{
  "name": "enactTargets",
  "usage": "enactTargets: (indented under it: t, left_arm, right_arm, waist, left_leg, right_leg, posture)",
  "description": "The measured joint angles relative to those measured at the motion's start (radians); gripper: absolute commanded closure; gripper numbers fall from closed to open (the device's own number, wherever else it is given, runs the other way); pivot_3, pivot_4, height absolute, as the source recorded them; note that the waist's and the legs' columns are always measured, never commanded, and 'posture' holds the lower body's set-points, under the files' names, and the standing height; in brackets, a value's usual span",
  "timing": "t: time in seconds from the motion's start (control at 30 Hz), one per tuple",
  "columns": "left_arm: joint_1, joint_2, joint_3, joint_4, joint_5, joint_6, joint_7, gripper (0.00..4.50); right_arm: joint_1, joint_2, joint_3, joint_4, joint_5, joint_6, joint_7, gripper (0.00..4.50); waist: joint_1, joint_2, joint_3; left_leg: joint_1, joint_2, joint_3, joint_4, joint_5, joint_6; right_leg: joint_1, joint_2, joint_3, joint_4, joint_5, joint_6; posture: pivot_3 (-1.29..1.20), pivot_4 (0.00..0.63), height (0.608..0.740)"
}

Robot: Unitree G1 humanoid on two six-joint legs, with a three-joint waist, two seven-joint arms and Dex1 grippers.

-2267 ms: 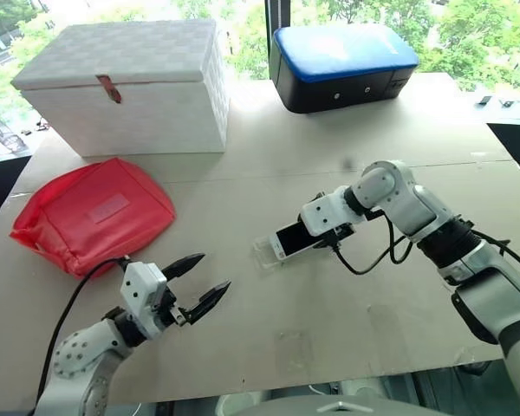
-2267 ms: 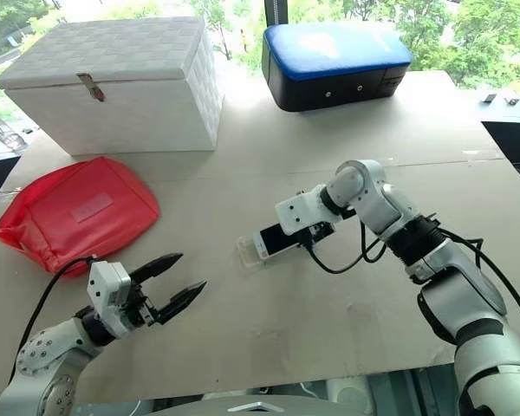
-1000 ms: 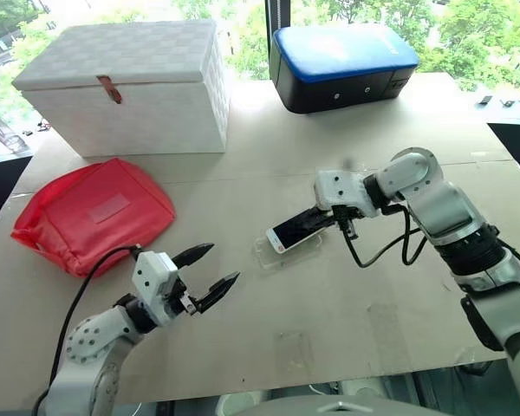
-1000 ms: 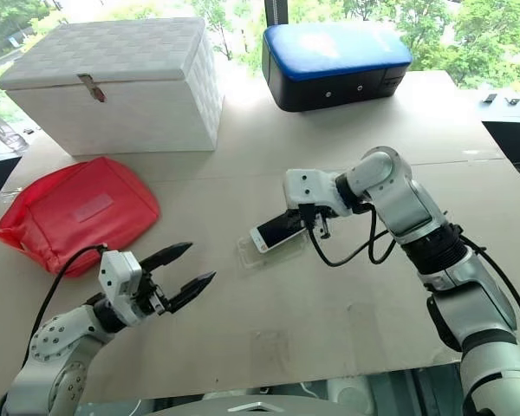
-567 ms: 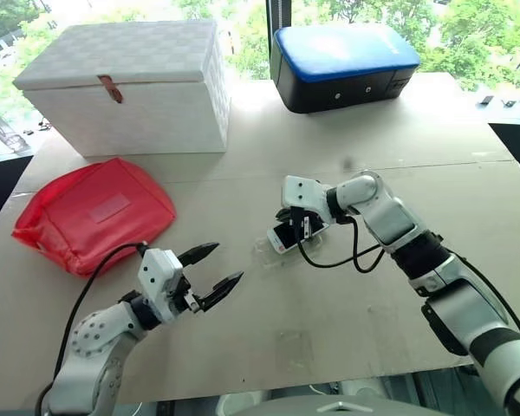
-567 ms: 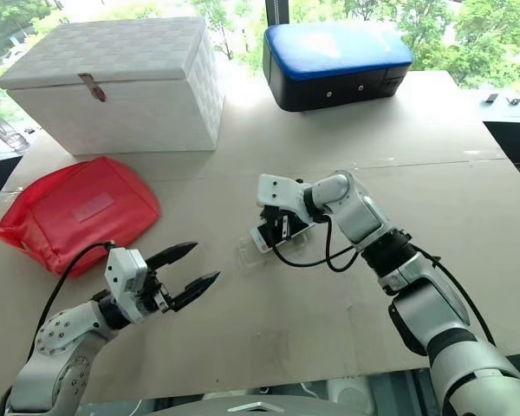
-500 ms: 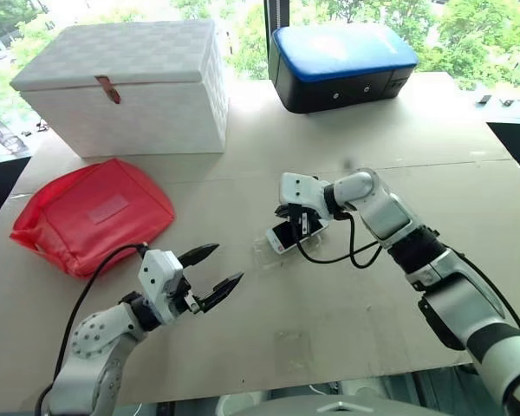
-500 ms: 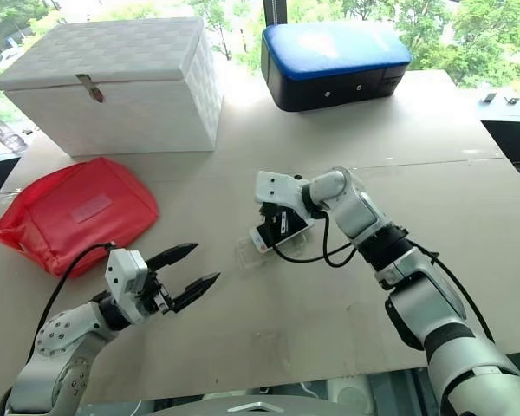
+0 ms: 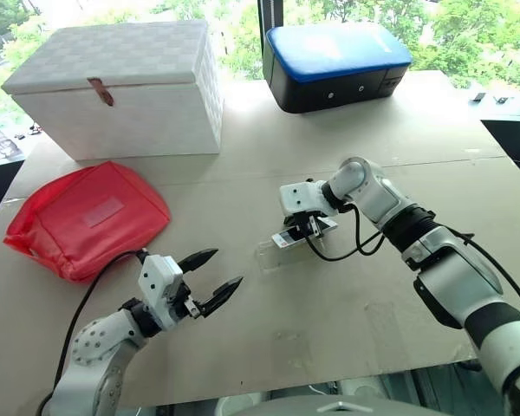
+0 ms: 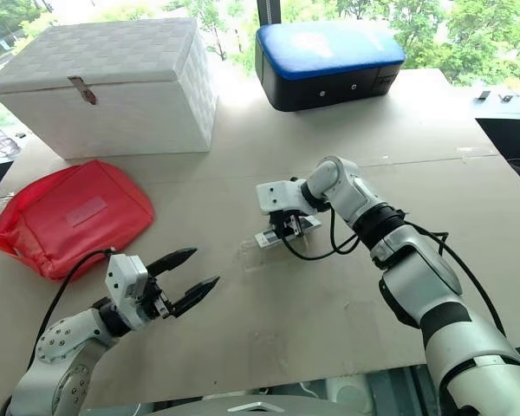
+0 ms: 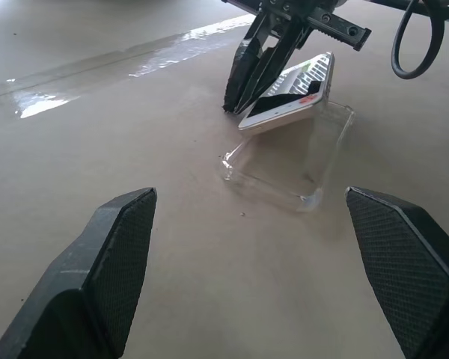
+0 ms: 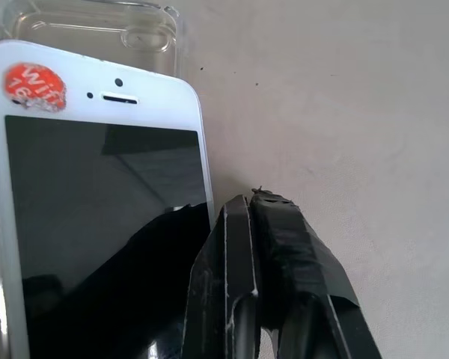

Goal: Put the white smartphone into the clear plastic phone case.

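Observation:
The white smartphone (image 9: 296,234), dark screen up with a red sticker (image 12: 34,84) at one end, lies tilted over the far part of the clear plastic phone case (image 11: 284,161) in the middle of the table. My right gripper (image 9: 307,229) is shut with nothing between its fingers (image 12: 258,247). Their tips stand on the table right beside the phone's long edge. My left gripper (image 9: 228,267) hovers open near the table's front left, pointing at the case from a short distance away.
A red pouch (image 9: 87,217) lies at the left. A white woven box (image 9: 121,82) stands at the back left and a black box with a blue top (image 9: 334,61) at the back centre. The table (image 9: 347,303) ends close in front.
My right gripper has swung from the phone's right end round to its far side and come down to the table. The phone stays tilted on the case. My left gripper has moved a little to the right.

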Motion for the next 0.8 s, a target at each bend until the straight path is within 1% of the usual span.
enactTargets:
  t: [0.17, 0.23, 0.33, 0.47, 0.67, 0.8]
  left_arm:
    - [0.003, -0.003, 0.000, -0.008, 0.001, 0.000, 0.004, 0.36]
    - [0.003, -0.003, 0.000, -0.008, 0.001, 0.000, 0.005, 0.36]
    - [0.002, -0.003, -0.001, -0.008, 0.001, 0.000, 0.002, 0.36]
    - [-0.018, 0.001, -0.001, -0.005, 0.001, 0.000, -0.006, 0.36]
    - [-0.045, 0.009, -0.002, 0.007, 0.001, 0.000, -0.022, 0.36]
    - [-0.030, 0.017, 0.000, 0.010, 0.000, 0.000, -0.026, 0.36]
  right_arm:
    - [0.001, -0.014, -0.048, -0.067, 0.022, 0.035, -0.005, 4.47]
    - [0.000, -0.041, -0.088, -0.098, 0.043, 0.062, -0.012, 4.47]
    - [0.000, -0.076, -0.097, -0.089, 0.044, 0.049, -0.012, 4.47]
    - [-0.001, -0.114, -0.107, 0.000, 0.030, -0.011, -0.017, 4.47]
    - [-0.040, -0.090, -0.099, 0.191, -0.022, -0.150, -0.035, 4.47]
    - [-0.047, -0.087, -0.095, 0.219, -0.022, -0.191, 0.009, 4.47]
  waist:
    - [0.001, 0.000, 0.000]
    - [0.002, 0.000, 0.000]
    - [0.003, 0.000, 0.000]
    - [0.002, 0.000, 0.000]
    - [-0.005, 0.000, 0.000]
    - [-0.003, 0.000, 0.000]
  left_leg:
    - [0.000, 0.000, 0.000, 0.000, 0.000, 0.000]
    - [0.000, 0.000, 0.000, 0.000, 0.000, 0.000]
    - [0.000, 0.000, 0.000, 0.000, 0.000, 0.000]
    - [0.000, 0.000, 0.000, 0.000, 0.000, 0.000]
    - [0.000, 0.000, 0.002, -0.001, 0.000, 0.000]
    - [0.000, 0.000, 0.002, -0.001, 0.000, 0.000]
  right_leg:
    - [0.000, 0.000, 0.000, 0.000, 0.000, 0.000]
    - [0.000, 0.000, 0.000, 0.000, 0.000, 0.000]
    - [0.000, 0.000, 0.000, 0.000, 0.000, 0.000]
    - [0.000, 0.000, 0.000, 0.000, 0.000, 0.000]
    - [0.000, 0.000, 0.001, 0.000, 0.000, 0.000]
    - [0.000, 0.000, 0.002, -0.001, 0.000, 0.000]
  posture:
    - [0.00, 0.150, 0.740]
    - [0.00, 0.150, 0.740]
    - [0.00, 0.150, 0.740]
    - [0.00, 0.150, 0.740]
    - [0.00, 0.150, 0.740]
    - [0.00, 0.150, 0.740]
